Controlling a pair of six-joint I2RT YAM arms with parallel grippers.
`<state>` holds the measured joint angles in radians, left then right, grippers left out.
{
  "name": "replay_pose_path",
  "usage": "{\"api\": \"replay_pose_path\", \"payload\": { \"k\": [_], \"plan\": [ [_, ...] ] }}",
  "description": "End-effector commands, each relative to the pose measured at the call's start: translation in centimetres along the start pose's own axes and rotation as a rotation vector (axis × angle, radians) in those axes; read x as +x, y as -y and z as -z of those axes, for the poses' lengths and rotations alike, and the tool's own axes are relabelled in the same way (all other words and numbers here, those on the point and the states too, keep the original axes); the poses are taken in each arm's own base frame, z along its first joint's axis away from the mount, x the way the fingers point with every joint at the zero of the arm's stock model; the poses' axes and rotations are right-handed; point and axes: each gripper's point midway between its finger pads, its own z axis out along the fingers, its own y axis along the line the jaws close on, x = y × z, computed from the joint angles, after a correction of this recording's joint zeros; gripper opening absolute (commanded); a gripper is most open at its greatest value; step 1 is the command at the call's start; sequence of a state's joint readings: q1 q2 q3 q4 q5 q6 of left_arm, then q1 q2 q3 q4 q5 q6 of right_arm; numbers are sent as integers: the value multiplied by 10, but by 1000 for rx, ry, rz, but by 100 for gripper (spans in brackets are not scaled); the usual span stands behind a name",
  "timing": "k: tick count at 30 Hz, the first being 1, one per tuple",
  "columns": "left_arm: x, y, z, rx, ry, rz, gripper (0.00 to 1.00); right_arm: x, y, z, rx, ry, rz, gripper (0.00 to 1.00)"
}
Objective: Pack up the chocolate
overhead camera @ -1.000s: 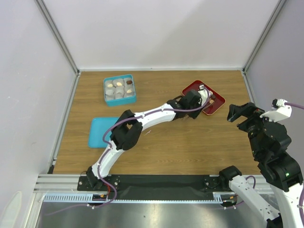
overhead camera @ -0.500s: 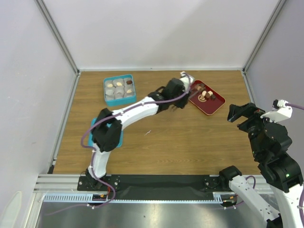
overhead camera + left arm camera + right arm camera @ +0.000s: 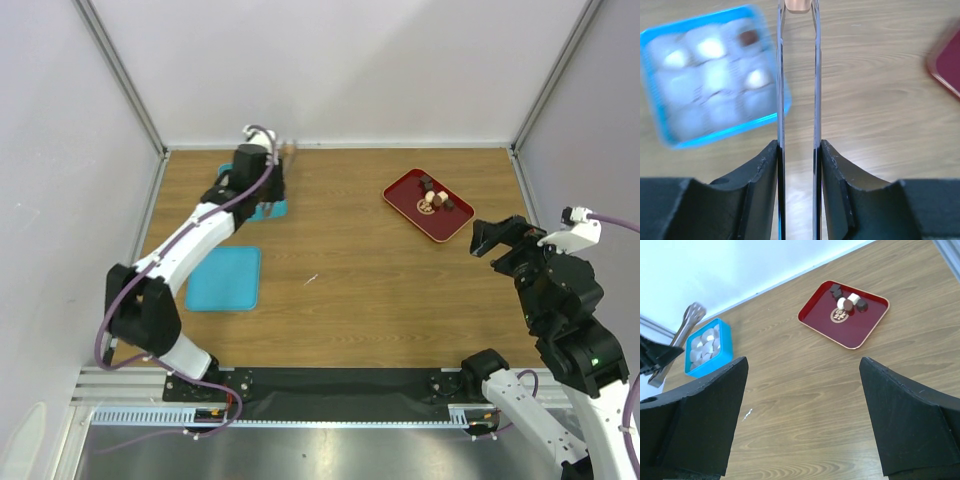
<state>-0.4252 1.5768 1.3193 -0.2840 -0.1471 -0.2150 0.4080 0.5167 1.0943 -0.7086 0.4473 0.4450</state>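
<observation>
Tongs are squeezed between the left fingers, which are half closed on them. A tan chocolate is pinched at the tip, at the top middle of the left wrist view, just right of the blue box. A few chocolates are already seen in the box. More are left on the red tray, upper right. The right fingers are spread wide and nothing is held. The job is judged partly done.

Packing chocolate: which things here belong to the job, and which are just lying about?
In the job: tongs in the left gripper, tan chocolate at their tips, chocolates on the red tray, blue compartment box.
Lying about: blue lid, white speck; right gripper open, idle.
</observation>
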Motion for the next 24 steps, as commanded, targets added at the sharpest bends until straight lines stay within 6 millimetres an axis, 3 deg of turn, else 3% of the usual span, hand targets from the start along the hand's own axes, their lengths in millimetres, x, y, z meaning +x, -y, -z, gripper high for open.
{"api": "replay_pose_path", "payload": {
  "k": [1, 4, 9, 24],
  "plan": [
    [2, -48, 21, -103, 8, 95, 41, -6, -11, -6, -35, 20, -30, 100],
    [14, -77, 28, -174, -19, 135, 40, -5, -14, -7, -46, 15, -33, 100],
    [37, -100, 28, -278, -117, 149, 39, 0, -17, -9, -57, 2, -49, 100],
    [54, -107, 14, -314, -192, 157, 40, -6, -21, -7, -75, 14, -46, 99]
  ]
}}
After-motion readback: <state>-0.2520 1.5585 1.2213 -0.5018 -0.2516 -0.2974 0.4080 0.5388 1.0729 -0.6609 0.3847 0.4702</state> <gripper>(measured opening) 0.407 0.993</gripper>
